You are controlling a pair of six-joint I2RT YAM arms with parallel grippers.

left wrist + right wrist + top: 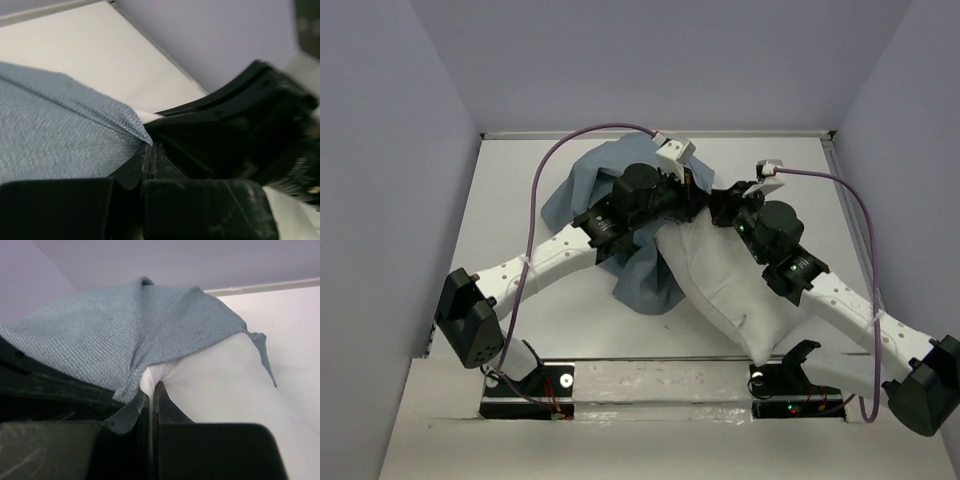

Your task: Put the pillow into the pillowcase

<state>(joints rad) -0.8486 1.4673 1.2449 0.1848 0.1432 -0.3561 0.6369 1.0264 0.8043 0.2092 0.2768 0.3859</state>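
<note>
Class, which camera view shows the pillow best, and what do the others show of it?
The top external view: the pillow lies there at full exposed length, far end covered by the pillowcase. The right wrist shows only a white bulge under the blue hem; the left wrist, at most a thin white sliver.

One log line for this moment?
left pincer: shut on pillowcase edge | right pincer: shut on pillow | pillow: one end under pillowcase

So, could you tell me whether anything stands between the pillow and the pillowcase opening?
Nothing visible does: the pillowcase drapes over one end of the pillow, its hem pinched by the left claw, the pillow by the right claw.
</note>
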